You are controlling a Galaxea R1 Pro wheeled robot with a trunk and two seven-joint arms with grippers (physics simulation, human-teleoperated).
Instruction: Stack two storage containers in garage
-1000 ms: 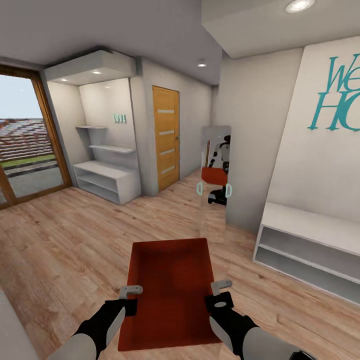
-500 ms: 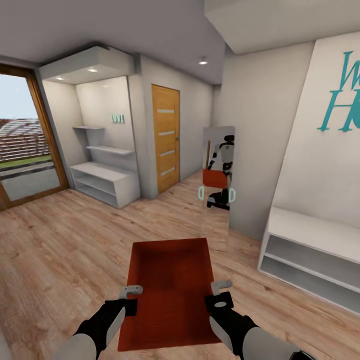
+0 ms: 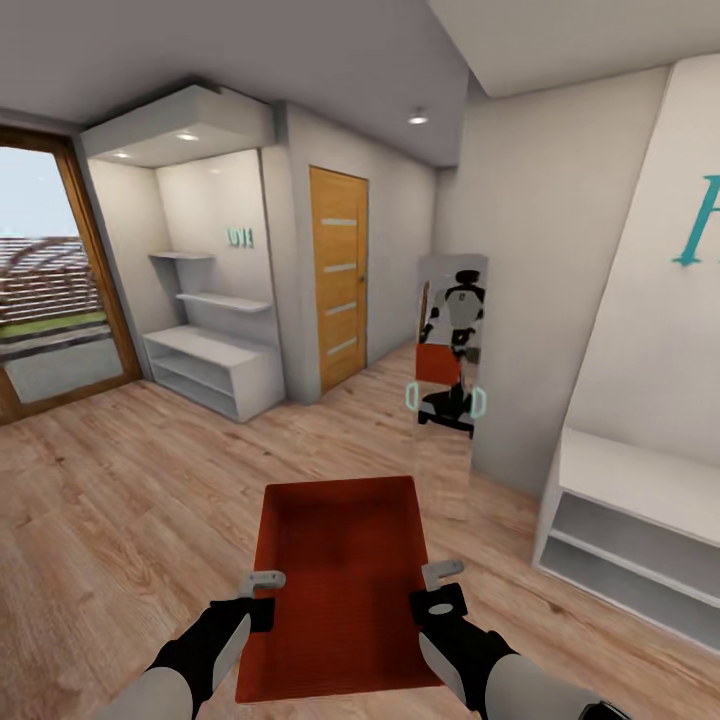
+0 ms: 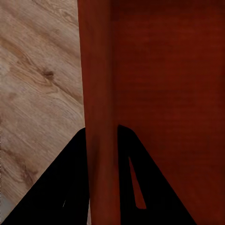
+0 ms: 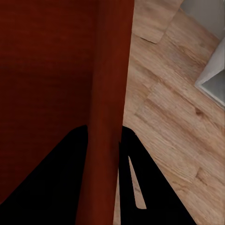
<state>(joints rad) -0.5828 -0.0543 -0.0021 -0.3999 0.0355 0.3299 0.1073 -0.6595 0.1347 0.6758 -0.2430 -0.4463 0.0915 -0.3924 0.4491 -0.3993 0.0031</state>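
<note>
I'm standing in a room with a light wood plank floor (image 3: 130, 500), grainy boards with knots, and smooth pale grey walls (image 3: 530, 250). A wood-framed glass door (image 3: 50, 280) is sitting at the far left, a white open shelving unit (image 3: 210, 370) in a lit alcove beside it, and an orange-brown wooden door (image 3: 338, 275) with pale horizontal strips next to that. A low white shelf bench (image 3: 640, 525) is running along the wall at right under teal lettering (image 3: 700, 225). A tall narrow mirror (image 3: 448, 385) is leaning on the wall corner ahead, reflecting me and the bin. I'm carrying one storage container (image 3: 340, 585), an orange-red rectangular plastic bin, lidless, thin plain walls with a faintly ribbed bottom, held out low in front of me above the planks. My left gripper (image 3: 262, 598) is clamped on its left long wall; in the left wrist view the black fingers (image 4: 65, 187) are straddling that wall, one either side. My right gripper (image 3: 440, 592) is pinching the right long wall the same way, fingers (image 5: 56, 183) either side of the rim.
</note>
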